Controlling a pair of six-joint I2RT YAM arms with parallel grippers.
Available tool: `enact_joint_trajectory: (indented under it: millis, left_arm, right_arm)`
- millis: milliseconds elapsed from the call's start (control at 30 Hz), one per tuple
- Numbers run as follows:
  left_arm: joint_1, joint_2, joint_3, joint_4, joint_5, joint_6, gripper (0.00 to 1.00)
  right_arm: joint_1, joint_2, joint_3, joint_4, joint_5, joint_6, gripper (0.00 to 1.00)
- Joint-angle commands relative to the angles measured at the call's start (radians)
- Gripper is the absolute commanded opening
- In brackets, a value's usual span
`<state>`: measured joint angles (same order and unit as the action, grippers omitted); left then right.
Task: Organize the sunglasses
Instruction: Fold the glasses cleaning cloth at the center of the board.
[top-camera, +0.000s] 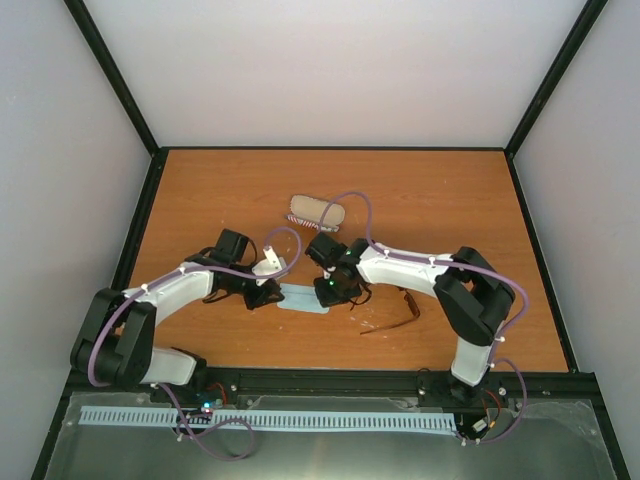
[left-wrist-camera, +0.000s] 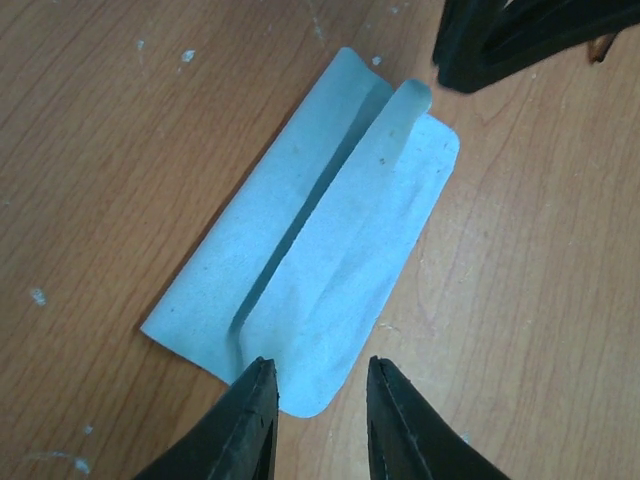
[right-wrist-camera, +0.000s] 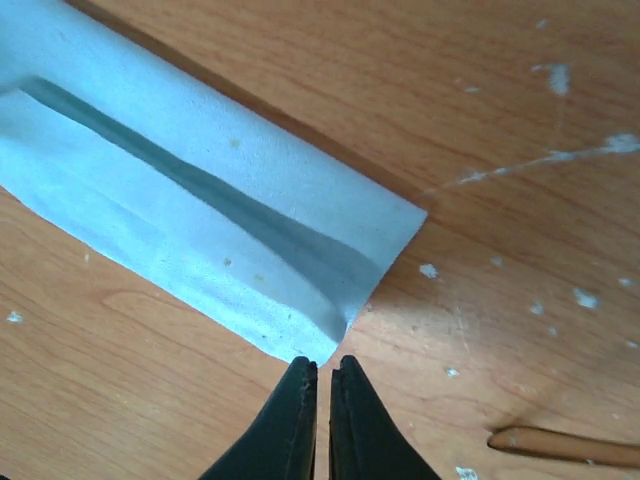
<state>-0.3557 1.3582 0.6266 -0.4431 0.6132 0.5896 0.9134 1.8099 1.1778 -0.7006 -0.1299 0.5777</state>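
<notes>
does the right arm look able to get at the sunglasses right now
Probably yes: the sunglasses lie uncovered on the table close beside the right end effector, nothing between them, though its jaws are shut.

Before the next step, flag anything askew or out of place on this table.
The light blue cloth is folded unevenly: its top flap sits offset, leaving a raised crease and edges that don't line up. The sunglasses lie loose at the near right, apart from the case further back.
</notes>
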Motion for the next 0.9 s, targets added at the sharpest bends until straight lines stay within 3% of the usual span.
enact_joint_trajectory:
  millis: [0,133,367,733,867]
  left_arm:
    - [-0.009,0.002,0.025,0.031,-0.047,-0.038,0.25]
    - [-0.008,0.053,0.08,0.065,-0.071,-0.079,0.18]
    - [-0.008,0.109,0.123,0.087,-0.101,-0.08,0.16]
    - [-0.003,0.238,0.166,0.061,-0.132,0.002,0.22]
    - [-0.003,0.247,0.166,0.064,-0.139,0.012,0.23]
  right_arm:
    - [0.008,-0.079,0.014,-0.032,0.094,0.027,0.06]
    - [0.007,-0.047,0.065,-0.029,0.111,0.014,0.06]
    - [0.007,0.08,0.14,-0.023,0.118,0.008,0.05]
    - [-0.079,0.076,0.088,-0.017,0.077,0.055,0.25]
    - [-0.086,0.097,0.089,-0.014,0.05,0.054,0.27]
